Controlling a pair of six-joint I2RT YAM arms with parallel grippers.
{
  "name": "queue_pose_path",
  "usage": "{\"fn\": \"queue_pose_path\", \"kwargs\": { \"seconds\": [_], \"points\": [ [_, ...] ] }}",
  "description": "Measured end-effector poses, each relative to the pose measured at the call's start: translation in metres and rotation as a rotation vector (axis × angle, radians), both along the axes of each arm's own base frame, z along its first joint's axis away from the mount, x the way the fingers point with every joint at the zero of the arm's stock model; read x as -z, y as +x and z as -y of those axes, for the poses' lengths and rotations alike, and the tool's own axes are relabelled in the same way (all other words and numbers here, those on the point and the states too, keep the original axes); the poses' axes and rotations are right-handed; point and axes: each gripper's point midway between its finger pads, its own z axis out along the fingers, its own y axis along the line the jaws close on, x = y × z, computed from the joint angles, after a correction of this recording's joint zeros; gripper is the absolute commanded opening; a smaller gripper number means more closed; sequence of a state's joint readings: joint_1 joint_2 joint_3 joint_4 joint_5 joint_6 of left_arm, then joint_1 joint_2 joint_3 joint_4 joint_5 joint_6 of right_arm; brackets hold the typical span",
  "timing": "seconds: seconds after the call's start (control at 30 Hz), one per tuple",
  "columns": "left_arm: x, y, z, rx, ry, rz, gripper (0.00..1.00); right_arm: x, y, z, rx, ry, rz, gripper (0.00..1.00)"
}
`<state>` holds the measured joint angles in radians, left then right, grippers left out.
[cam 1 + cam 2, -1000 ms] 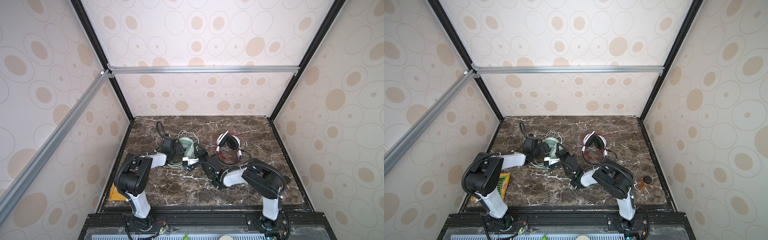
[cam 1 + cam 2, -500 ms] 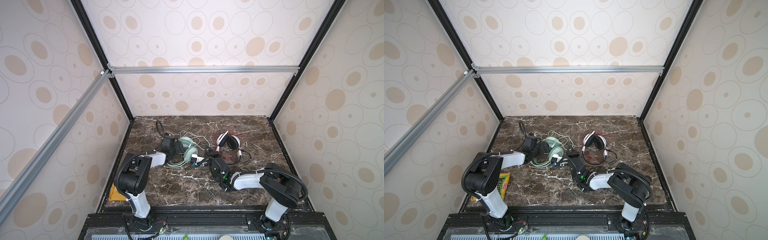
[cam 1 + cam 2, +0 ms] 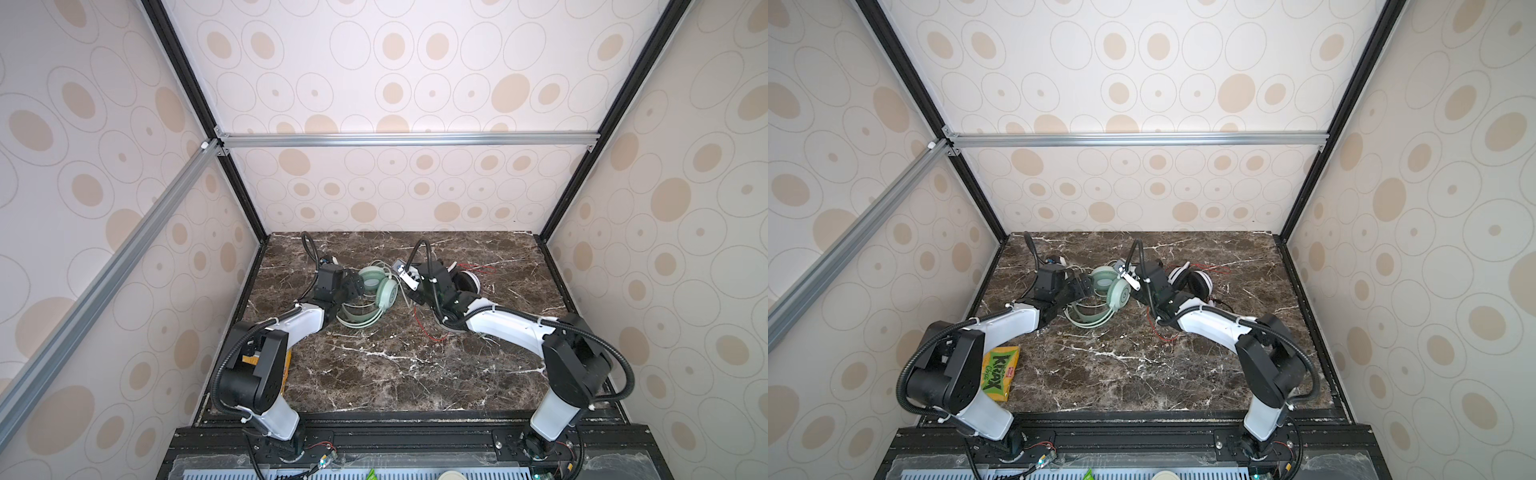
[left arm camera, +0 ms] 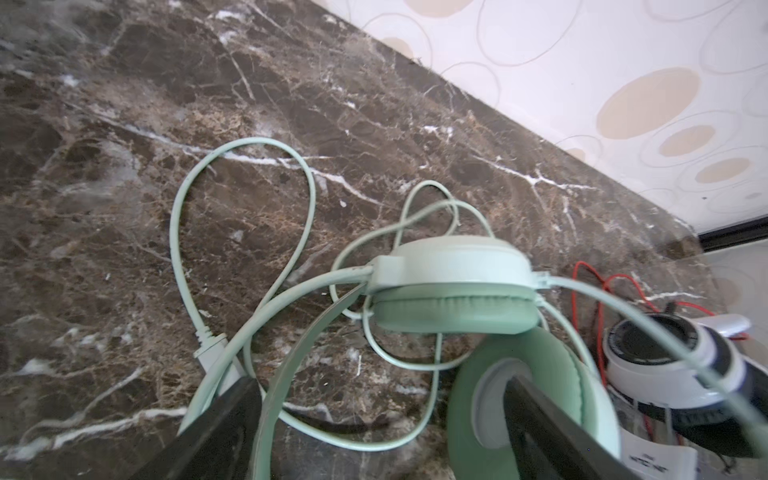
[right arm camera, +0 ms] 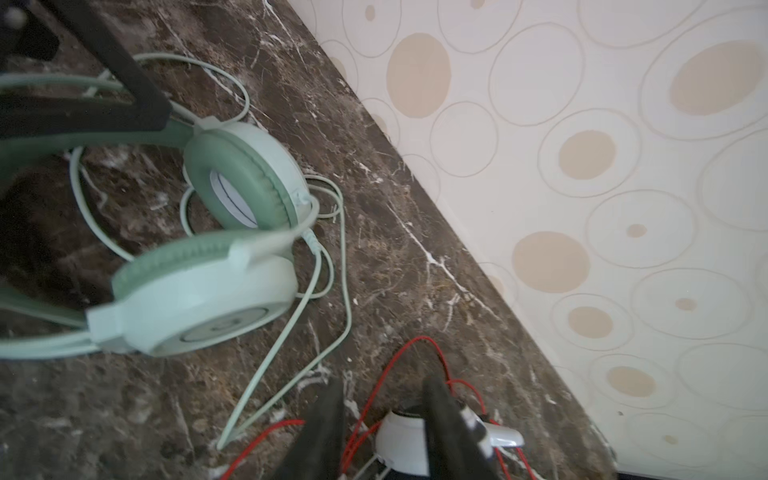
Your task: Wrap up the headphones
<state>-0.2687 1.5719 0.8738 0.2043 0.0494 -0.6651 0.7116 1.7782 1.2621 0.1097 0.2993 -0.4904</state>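
On the marble surface (image 3: 374, 374) the mint pair (image 3: 384, 293) lies toward 10 o'clock from centre. Its pale cord (image 4: 176, 232) loops loose on the 12 o'clock side. The white pair (image 3: 469, 283) sits just beside it at 1 o'clock, half hidden by the right arm. The left pincer (image 4: 374, 395) is spread wide astride the mint headband, one finger in front of an ear cushion's opening. The right pincer (image 5: 382, 388) stands parted over a white earcup and the red cord (image 5: 415, 345), pinching neither.

In both top views the right arm (image 3: 507, 326) hides most of the white-and-black headphones (image 3: 470, 282); the left arm (image 3: 951, 374) partly covers the snack packet (image 3: 1001, 371).
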Motion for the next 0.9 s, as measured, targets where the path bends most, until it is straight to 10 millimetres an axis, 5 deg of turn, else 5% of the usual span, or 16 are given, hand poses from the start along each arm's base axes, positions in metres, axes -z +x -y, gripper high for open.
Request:
{"fn": "queue_pose_path", "kwargs": {
  "seconds": [0.17, 0.33, 0.47, 0.67, 0.9],
  "points": [
    [-0.051, -0.019, -0.003, 0.011, -0.027, 0.071, 0.98, 0.016, 0.000, 0.005, 0.045, 0.080, -0.130, 0.61],
    [-0.076, -0.048, -0.006, -0.001, -0.097, 0.049, 0.98, 0.026, -0.038, 0.057, 0.217, 0.289, -0.274, 0.61],
    [-0.036, -0.074, 0.001, -0.001, -0.163, -0.155, 0.98, 0.027, -0.060, 0.094, 0.364, 0.503, -0.361, 0.60],
    [0.031, -0.108, -0.002, -0.061, -0.119, -0.487, 0.96, 0.080, -0.099, 0.097, 0.409, 0.585, -0.554, 0.59],
    [0.068, -0.089, -0.006, -0.123, -0.013, -0.669, 0.90, 0.082, -0.107, 0.089, 0.397, 0.652, -0.613, 0.58]
  ]
}}
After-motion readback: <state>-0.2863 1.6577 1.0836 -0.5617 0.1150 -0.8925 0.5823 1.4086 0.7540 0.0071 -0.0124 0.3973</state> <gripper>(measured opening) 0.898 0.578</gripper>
